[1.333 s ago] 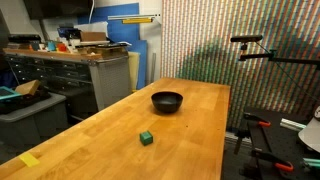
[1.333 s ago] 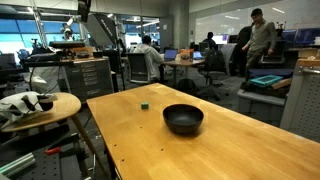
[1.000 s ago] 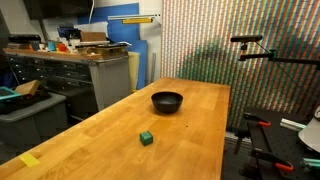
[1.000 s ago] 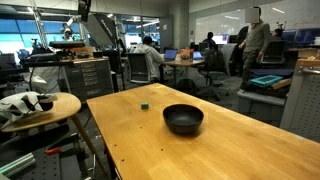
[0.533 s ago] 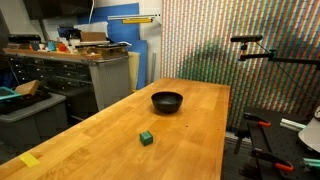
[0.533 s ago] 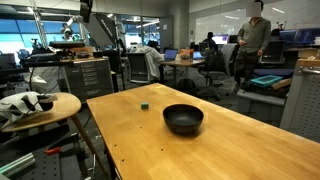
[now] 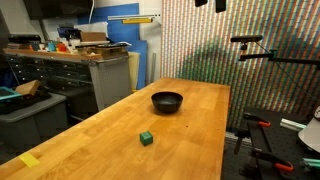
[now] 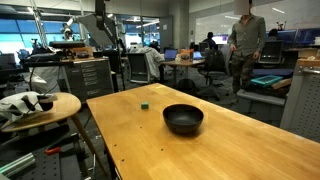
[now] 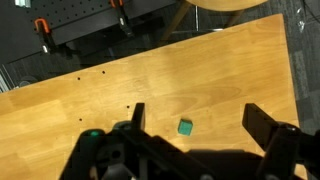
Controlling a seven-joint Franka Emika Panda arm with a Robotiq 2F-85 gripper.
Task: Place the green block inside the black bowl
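Observation:
The green block [image 7: 146, 138] is a small cube on the wooden table [image 7: 190, 140], nearer the camera than the black bowl [image 7: 167, 101]. Both also show in the other exterior view, with the block [image 8: 144, 102] beyond the bowl [image 8: 183, 119]. The bowl looks empty. In the wrist view the block [image 9: 185, 127] lies on the table far below, between my open fingers. My gripper [image 9: 200, 120] is open and empty. Its tips [image 7: 210, 4] just show at the top edge, high above the table. The bowl is out of the wrist view.
A yellow tape patch [image 7: 28, 159] lies at the table's near corner. A round side table [image 8: 40, 103] holds a white object beside the table. Cabinets [image 7: 60, 70] and a camera stand [image 7: 250, 45] stand around it. A person [image 8: 243, 35] walks in the background.
Two dark gripper tips have come into the top edge of an exterior view. The background person has walked left. Block and bowl have not moved.

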